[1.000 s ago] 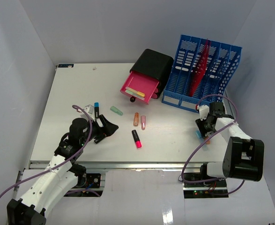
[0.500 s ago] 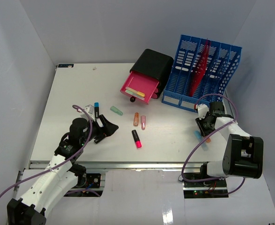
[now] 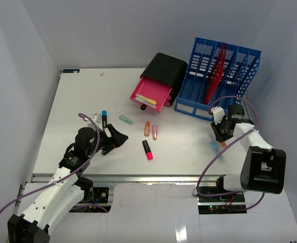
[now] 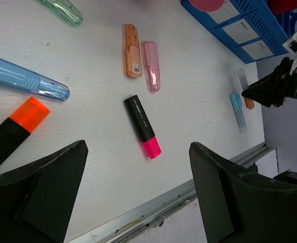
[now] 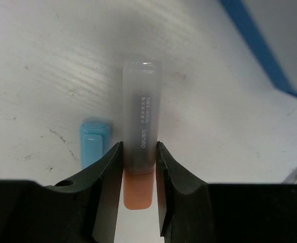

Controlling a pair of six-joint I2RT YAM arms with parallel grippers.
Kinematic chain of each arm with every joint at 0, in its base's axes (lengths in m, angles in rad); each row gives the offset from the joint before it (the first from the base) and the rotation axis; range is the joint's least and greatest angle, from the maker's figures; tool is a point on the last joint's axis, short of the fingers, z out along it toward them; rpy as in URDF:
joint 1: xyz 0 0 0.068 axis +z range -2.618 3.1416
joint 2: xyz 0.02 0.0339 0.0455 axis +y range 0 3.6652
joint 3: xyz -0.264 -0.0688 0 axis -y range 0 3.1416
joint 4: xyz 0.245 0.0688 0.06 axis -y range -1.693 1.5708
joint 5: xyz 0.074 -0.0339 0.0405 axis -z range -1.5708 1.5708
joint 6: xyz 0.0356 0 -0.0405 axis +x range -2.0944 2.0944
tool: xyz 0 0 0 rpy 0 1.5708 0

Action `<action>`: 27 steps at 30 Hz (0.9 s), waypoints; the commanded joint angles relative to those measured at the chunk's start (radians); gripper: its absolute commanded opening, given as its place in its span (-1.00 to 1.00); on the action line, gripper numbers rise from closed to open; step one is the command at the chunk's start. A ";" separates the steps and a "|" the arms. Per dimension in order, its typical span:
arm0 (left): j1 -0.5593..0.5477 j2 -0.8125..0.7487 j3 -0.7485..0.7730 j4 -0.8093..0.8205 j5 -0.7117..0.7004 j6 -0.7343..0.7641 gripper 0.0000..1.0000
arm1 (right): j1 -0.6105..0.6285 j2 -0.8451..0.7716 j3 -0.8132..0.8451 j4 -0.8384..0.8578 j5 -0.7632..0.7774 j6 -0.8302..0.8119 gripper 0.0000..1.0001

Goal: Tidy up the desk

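Observation:
The white desk (image 3: 82, 96) carries scattered highlighters. My right gripper (image 3: 222, 138) (image 5: 138, 148) is at the right edge, its jaws closed against the sides of an orange highlighter with a clear cap (image 5: 140, 131) that it holds just off the desk. A light blue highlighter (image 5: 92, 144) (image 3: 213, 147) lies just to its left. My left gripper (image 3: 119, 137) (image 4: 137, 147) is open and empty, well above the front left. A black highlighter with a pink end (image 3: 147, 150) (image 4: 142, 126) lies ahead of it.
An orange, a pink and a green highlighter (image 3: 125, 119) lie mid-desk. A clear blue highlighter (image 4: 27, 78) and a black-and-orange highlighter (image 4: 14, 132) lie by my left gripper. A black box with an open pink drawer (image 3: 151, 95) and a blue file rack (image 3: 219, 81) stand at the back.
My right gripper has moved back toward the file rack, uncovering the light blue highlighter. The orange highlighter has shifted slightly with it. The left arm has not moved.

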 commanded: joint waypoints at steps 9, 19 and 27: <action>0.003 -0.067 -0.005 0.017 0.092 -0.019 0.85 | 0.506 0.083 0.536 -0.099 -0.126 -0.080 -0.84; 0.004 -0.142 0.015 -0.006 0.135 -0.075 0.85 | 0.694 0.513 1.083 -0.101 0.019 -0.085 -0.80; 0.003 -0.142 0.026 -0.028 0.151 -0.096 0.85 | 0.718 0.739 1.316 -0.104 0.086 -0.089 -0.63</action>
